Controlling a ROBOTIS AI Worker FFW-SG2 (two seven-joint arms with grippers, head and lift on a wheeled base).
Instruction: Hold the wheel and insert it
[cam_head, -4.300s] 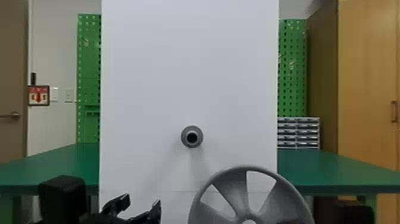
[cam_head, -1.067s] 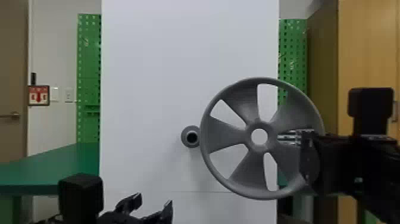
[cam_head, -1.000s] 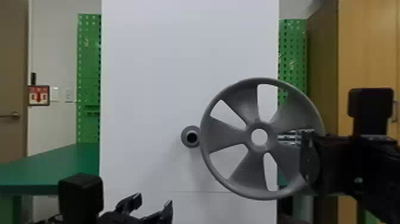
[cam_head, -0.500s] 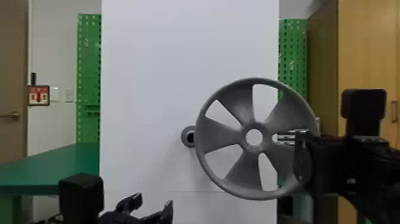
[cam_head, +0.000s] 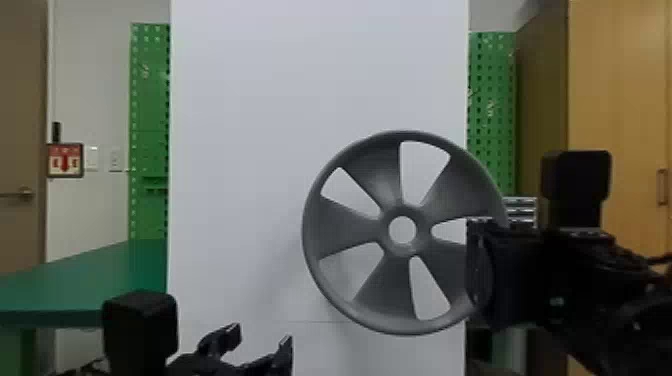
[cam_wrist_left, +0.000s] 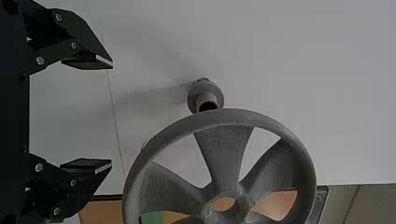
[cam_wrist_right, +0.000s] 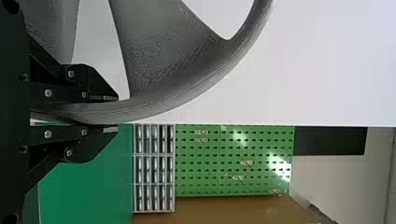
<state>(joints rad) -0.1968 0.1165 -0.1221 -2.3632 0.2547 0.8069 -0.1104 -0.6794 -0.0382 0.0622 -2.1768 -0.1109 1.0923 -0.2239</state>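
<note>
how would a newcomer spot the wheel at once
Near the right edge of the tall white board, find the right gripper. It grips the wheel by the rim: a grey ring with five broad spokes, far wider than the grey peg beyond it.

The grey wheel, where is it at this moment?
In the head view, the wheel is right of centre, in front of the white board, with its right rim between the jaws of the right gripper.

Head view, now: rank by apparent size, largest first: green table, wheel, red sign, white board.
1. white board
2. wheel
3. green table
4. red sign
Apparent size only; the wheel stands in front of the board.
</note>
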